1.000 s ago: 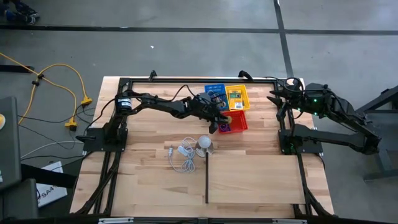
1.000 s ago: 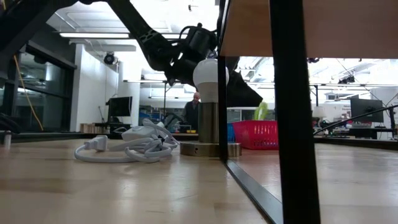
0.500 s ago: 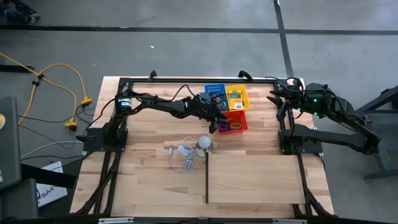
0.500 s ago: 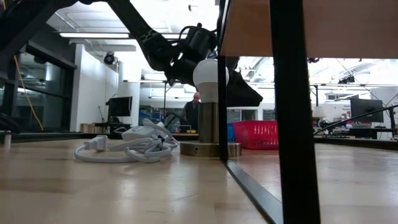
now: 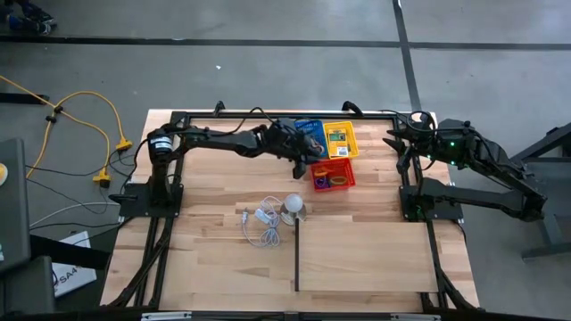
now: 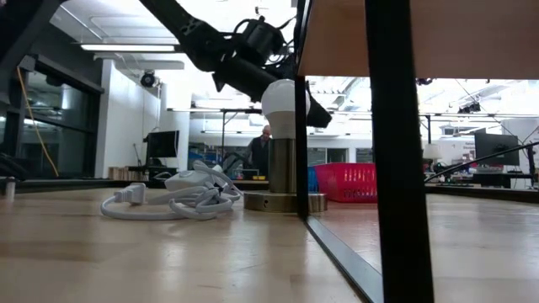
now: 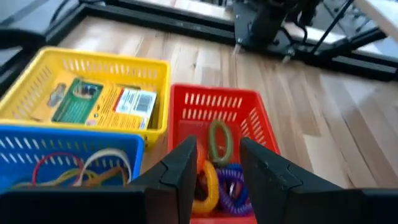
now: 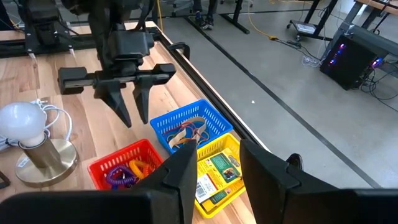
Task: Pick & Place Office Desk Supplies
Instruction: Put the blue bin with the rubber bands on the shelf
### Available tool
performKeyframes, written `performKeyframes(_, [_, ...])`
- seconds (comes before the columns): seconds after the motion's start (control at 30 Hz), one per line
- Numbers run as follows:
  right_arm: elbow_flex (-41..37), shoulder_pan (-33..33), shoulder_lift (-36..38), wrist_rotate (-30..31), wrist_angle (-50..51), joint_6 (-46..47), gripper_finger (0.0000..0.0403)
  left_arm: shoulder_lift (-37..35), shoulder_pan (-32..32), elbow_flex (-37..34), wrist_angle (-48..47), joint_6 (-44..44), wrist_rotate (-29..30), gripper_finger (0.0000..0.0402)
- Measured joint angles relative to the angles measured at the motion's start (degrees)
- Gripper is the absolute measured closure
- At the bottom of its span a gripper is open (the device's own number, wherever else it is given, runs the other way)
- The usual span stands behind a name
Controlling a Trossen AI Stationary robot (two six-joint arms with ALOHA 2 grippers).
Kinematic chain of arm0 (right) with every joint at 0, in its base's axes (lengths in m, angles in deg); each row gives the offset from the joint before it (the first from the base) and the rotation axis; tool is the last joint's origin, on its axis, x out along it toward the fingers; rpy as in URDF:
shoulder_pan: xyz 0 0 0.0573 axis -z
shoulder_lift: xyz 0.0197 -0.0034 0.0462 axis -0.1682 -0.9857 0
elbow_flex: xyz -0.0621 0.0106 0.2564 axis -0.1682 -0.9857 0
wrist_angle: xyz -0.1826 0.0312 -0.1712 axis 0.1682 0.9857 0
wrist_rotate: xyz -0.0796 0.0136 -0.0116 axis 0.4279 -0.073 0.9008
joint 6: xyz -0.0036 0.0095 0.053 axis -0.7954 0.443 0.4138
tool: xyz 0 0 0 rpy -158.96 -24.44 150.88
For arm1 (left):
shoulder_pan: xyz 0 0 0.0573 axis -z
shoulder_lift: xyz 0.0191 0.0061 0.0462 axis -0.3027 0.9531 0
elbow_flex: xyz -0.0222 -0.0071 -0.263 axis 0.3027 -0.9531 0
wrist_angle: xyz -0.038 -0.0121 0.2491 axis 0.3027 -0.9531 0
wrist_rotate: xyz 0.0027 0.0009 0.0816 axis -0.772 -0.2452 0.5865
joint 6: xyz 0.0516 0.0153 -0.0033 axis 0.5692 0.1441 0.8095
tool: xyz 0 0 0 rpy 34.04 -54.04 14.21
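Note:
Three small baskets stand close together toward the table's far side. The red basket (image 5: 333, 173) (image 7: 249, 115) holds coloured rings (image 7: 209, 182). The yellow basket (image 5: 340, 140) holds yellow-and-green packets (image 7: 102, 102). The blue basket (image 5: 308, 130) holds rubber bands (image 7: 74, 168). My left gripper (image 5: 302, 162) (image 7: 217, 165) (image 8: 132, 106) hangs open and empty in the air, its fingers tilted slightly down beside the red basket's left edge. My right gripper (image 5: 398, 143) (image 8: 214, 165) waits open at the table's far right edge.
A white bulb on a silvery base (image 5: 292, 207) (image 6: 282, 101) and a coiled white cord (image 5: 261, 225) (image 6: 173, 198) lie near the table's middle. A pale board (image 5: 366, 257) covers the near right part. A black frame (image 5: 268, 114) borders the table.
My left gripper has risen from over the red basket and drawn back toward the table's far left. A yellow-green thing that showed under it above the red basket one second ago no longer shows there. My right arm has kept still.

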Motion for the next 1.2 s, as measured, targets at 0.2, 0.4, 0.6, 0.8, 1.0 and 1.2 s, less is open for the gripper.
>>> performKeyframes(0.2, [0.01, 0.00, 0.00, 0.00, 0.01, 0.00, 0.0293, -0.07, 0.03, 0.00, -4.63, 0.14, -1.83, 0.0284])
performKeyframes(0.4, [-0.01, 0.00, 0.00, 0.00, 0.00, 0.00, 0.0293, -0.84, -1.02, -0.02, -12.07, 0.39, -3.65, 0.0284])
performKeyframes(0.6, [0.01, 0.00, 0.02, -0.02, -0.01, 0.00, 0.0293, -4.12, -3.00, -0.04, -22.98, 2.25, -2.00, 0.0284])
performKeyframes(0.8, [0.01, 0.00, 0.01, 0.00, -0.01, 0.00, 0.0293, -4.72, -5.39, -0.09, -26.60, 6.09, -1.59, 0.0284])
performKeyframes(1.0, [0.00, 0.00, 0.01, 0.00, 0.01, 0.00, 0.0293, -4.66, -6.61, -0.09, -25.76, 14.97, -0.83, 0.0284])
performKeyframes(1.2, [0.01, 0.00, 0.01, 0.00, 0.00, 0.00, 0.0293, -4.57, -6.89, -0.07, -23.86, 23.91, -0.85, 0.0284])
